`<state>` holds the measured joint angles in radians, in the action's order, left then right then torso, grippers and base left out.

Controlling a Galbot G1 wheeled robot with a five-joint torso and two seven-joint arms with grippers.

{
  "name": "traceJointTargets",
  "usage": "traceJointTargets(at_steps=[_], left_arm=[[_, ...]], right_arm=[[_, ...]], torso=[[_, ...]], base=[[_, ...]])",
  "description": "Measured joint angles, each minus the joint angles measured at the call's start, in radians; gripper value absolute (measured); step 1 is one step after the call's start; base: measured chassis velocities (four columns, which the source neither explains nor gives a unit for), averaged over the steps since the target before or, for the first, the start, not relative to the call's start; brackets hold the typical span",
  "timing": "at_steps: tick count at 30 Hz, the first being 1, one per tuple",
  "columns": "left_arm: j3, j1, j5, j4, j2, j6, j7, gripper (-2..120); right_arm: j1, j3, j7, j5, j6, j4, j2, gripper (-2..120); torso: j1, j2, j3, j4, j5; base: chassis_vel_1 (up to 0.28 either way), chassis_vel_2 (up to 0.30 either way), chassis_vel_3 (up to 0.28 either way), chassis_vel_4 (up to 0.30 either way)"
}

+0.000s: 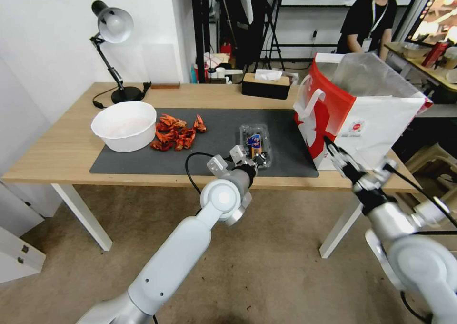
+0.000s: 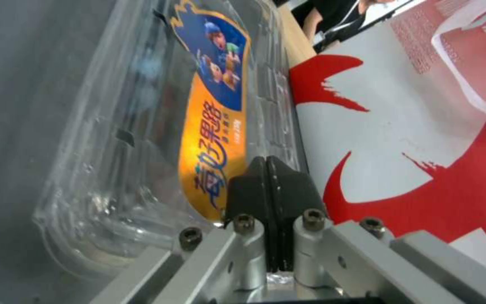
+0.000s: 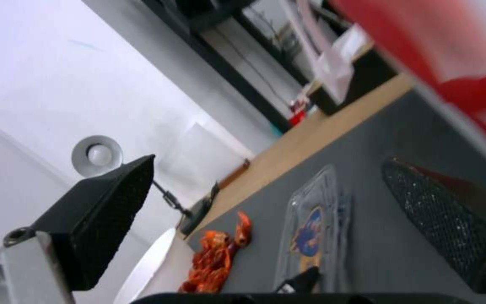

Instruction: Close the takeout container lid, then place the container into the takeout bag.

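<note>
The takeout container (image 1: 256,144) lies flat on the grey mat, its clear lid (image 2: 215,105) down over it with the blue-and-orange label facing up. My left gripper (image 1: 256,159) is shut at the container's near end, and its black pads (image 2: 249,190) meet over the lid edge (image 2: 266,162) with nothing seen between them. The takeout bag (image 1: 362,109) stands open just right of the container, red-and-white with white handles (image 2: 423,126). My right gripper (image 1: 333,152) is open beside the bag's lower front corner. Its two fingers are spread wide (image 3: 271,198), with the container (image 3: 310,236) beyond them.
A white bowl (image 1: 124,125) and a pile of red crayfish (image 1: 176,132) lie on the left of the mat (image 1: 214,162). A black tissue box (image 1: 265,85) and a desk lamp (image 1: 114,52) stand at the back. The table's front edge is near both arms.
</note>
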<state>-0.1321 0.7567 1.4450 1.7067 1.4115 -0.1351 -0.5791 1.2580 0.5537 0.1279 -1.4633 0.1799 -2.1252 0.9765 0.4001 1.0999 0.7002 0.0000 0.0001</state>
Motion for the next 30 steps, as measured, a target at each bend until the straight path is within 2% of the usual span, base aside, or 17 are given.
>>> traceJointTargets(at_steps=[2,7,10,14,17,21,24,30], left_arm=[[0.004,0.000,0.000,0.000,-0.005,0.002,0.001,0],[0.007,0.002,0.001,0.000,-0.008,0.004,0.003,0],[0.009,0.010,0.001,0.000,-0.007,0.007,0.009,0],[0.010,0.015,0.000,0.003,-0.007,0.010,0.012,0],[0.014,0.020,-0.001,0.007,-0.009,0.016,0.014,0],[0.015,0.024,-0.002,0.008,-0.010,0.020,0.016,0],[0.016,0.030,-0.006,0.010,-0.007,0.022,0.017,0],[0.014,0.031,-0.012,0.012,-0.005,0.027,0.017,0]], right_arm=[[-0.102,-0.064,0.057,-0.024,0.027,0.040,-0.001,100],[-0.232,-0.144,0.140,-0.050,0.076,0.113,0.012,100],[-0.345,-0.209,0.247,-0.063,0.183,0.195,0.023,100],[-0.401,-0.243,0.296,-0.073,0.256,0.230,0.025,100],[-0.501,-0.295,0.376,-0.113,0.391,0.287,0.030,100],[-0.548,-0.317,0.406,-0.139,0.451,0.323,0.034,100],[-0.617,-0.361,0.457,-0.173,0.540,0.377,0.043,100],[-0.678,-0.425,0.512,-0.196,0.564,0.449,0.058,100]], torso=[[0.000,0.000,0.000,0.0003,-0.0002],[0.000,0.000,0.000,0.0003,-0.0002],[0.000,0.000,0.000,-0.0001,-0.0002],[0.000,0.000,0.000,0.0000,-0.0002],[0.000,0.000,0.000,-0.0001,-0.0003],[0.000,0.000,0.000,0.0000,-0.0003],[0.000,0.000,0.000,0.0001,-0.0002],[0.000,0.000,0.000,0.0000,0.0000]], base=[[0.000,0.000,0.000,0.000],[0.000,0.000,0.000,0.000],[0.000,0.000,0.000,0.000],[0.000,0.000,0.000,0.000],[0.000,0.000,0.000,0.000],[0.000,0.000,0.000,0.000],[0.000,0.000,0.000,0.000],[0.000,0.000,0.000,0.000]])
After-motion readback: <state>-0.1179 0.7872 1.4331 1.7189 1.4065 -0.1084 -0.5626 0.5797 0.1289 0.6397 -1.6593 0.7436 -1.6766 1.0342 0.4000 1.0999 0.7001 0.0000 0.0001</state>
